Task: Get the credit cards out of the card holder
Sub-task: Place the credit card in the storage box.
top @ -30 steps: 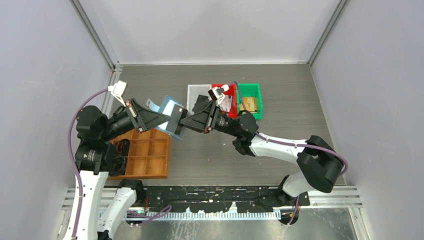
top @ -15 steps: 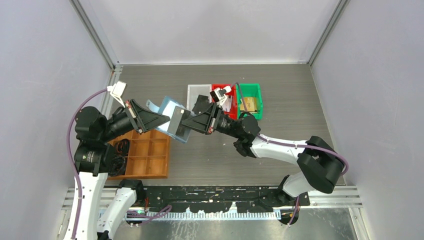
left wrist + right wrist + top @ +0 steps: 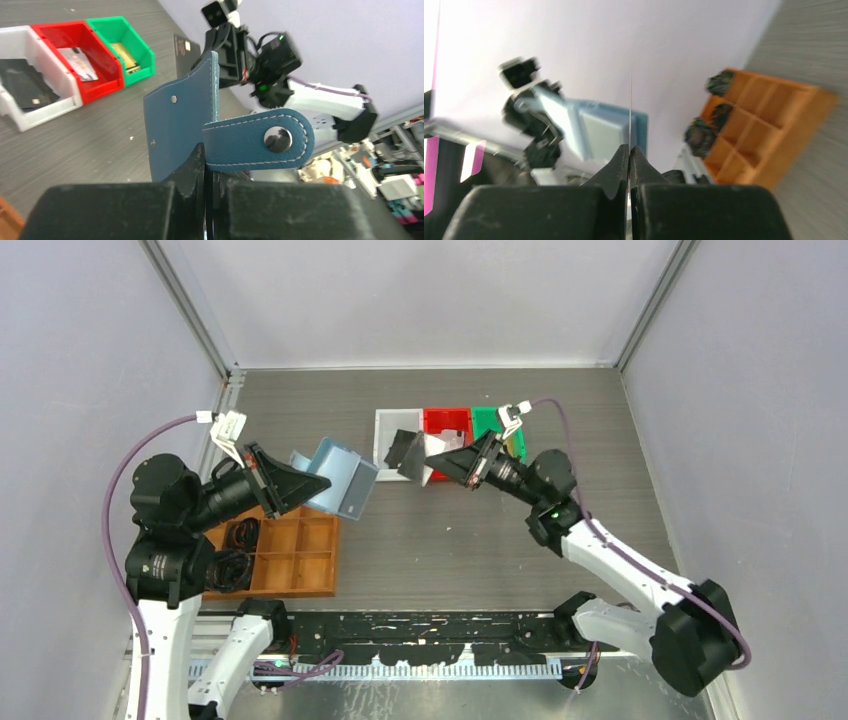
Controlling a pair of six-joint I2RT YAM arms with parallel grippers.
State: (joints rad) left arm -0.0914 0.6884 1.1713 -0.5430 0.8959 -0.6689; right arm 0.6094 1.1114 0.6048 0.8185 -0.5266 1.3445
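My left gripper (image 3: pixel 322 481) is shut on the teal-blue card holder (image 3: pixel 340 476) and holds it open above the table; the left wrist view shows its flap (image 3: pixel 180 117) and snap tab (image 3: pixel 260 137) rising from the shut jaws (image 3: pixel 212 156). My right gripper (image 3: pixel 432 462) is shut on a black credit card (image 3: pixel 405 452), held in the air over the white bin, apart from the holder. The card shows edge-on in the right wrist view (image 3: pixel 630 110) above the gripper (image 3: pixel 629 150), and as a dark card with a chip in the left wrist view (image 3: pixel 182 47).
White (image 3: pixel 385 422), red (image 3: pixel 447 420) and green (image 3: pixel 490 420) bins stand in a row at the back; the left wrist view shows a black card in the white bin (image 3: pixel 25 87) and a pale one in the red bin (image 3: pixel 80 60). A brown wooden compartment tray (image 3: pixel 290 550) lies front left.
My right gripper has drawn the black card out of the holder and moved right and back, over the bins. My left arm has shifted slightly left with the holder.
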